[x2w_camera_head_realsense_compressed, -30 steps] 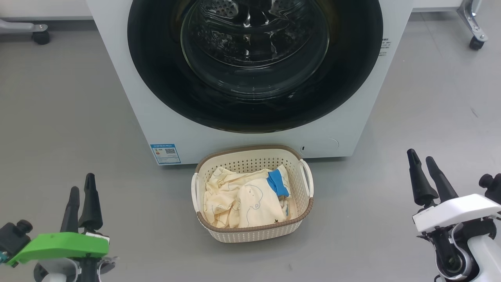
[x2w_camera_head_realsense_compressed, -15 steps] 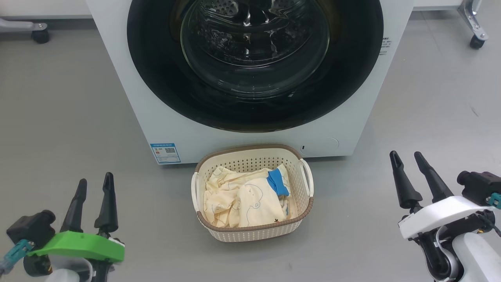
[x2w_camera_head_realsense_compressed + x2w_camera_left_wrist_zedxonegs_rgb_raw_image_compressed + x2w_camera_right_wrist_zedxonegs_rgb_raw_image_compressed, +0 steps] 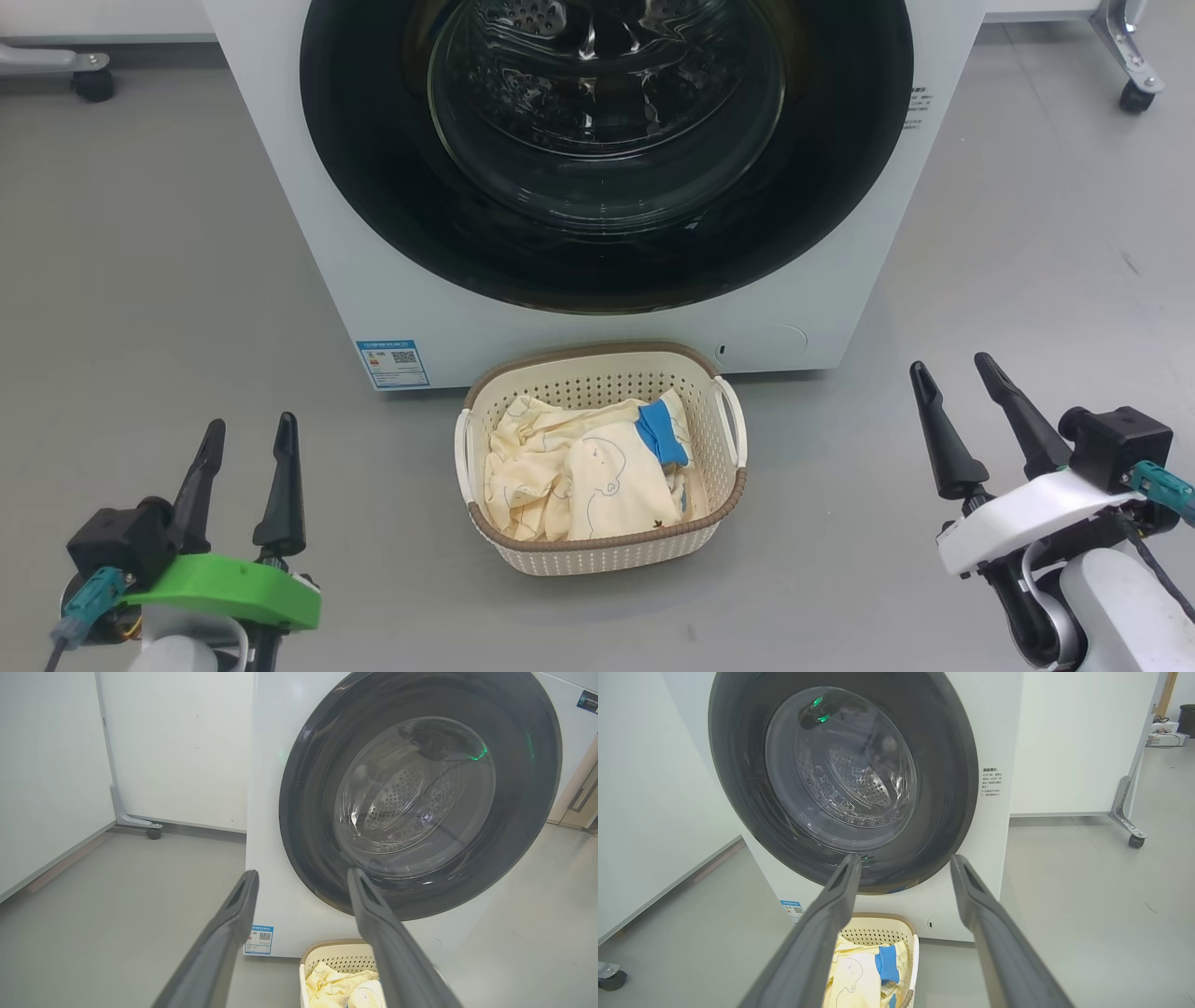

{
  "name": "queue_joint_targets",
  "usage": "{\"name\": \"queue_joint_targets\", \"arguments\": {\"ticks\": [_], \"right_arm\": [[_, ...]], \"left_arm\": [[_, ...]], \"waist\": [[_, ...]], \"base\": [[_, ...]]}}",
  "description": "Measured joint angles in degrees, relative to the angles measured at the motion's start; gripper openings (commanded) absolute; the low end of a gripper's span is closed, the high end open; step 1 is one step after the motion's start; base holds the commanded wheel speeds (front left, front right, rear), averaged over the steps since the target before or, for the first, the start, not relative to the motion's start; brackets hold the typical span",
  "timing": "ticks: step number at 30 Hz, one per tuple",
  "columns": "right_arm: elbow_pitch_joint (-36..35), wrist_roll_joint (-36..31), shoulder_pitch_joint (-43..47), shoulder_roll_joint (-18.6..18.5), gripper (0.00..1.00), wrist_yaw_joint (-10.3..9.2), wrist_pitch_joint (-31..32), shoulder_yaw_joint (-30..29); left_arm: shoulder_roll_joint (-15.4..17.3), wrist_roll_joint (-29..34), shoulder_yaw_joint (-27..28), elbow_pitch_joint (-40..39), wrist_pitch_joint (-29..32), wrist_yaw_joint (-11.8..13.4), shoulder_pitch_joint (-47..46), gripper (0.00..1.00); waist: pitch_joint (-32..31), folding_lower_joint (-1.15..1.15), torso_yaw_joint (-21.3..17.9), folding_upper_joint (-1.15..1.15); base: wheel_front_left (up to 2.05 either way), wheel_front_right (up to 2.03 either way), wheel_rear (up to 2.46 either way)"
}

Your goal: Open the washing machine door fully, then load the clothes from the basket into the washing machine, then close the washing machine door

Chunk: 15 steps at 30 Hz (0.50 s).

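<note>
One washing machine [image 3: 280, 187], door [image 3: 373, 187] shut; one basket [image 3: 597, 355] of clothes [image 3: 579, 476]; left pincer [image 3: 252, 422] and right pincer [image 3: 950, 362] both spread, empty.

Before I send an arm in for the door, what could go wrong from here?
1. The glossy washing machine door is shut and no handle shows on it. The open left gripper or right gripper could slip off its rim or press on the bulging glass window.
2. The basket sits right in front of the washing machine, below the door. An arm following the door's swing might knock it and spill the clothes.
</note>
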Motion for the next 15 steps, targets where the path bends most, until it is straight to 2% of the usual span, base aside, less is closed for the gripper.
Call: {"name": "queue_joint_targets", "arguments": {"ticks": [15], "right_arm": [[1.4,-0.1,-0.4,0.6,1.00,0.00,0.0,-0.7]], "left_arm": [[-1.6,0.0,1.7,0.0,-0.1,-0.6,-0.1,1.00]], "waist": [[-0.1,0.00,0.0,0.00]], "base": [[0.00,0.00,0.00]]}}
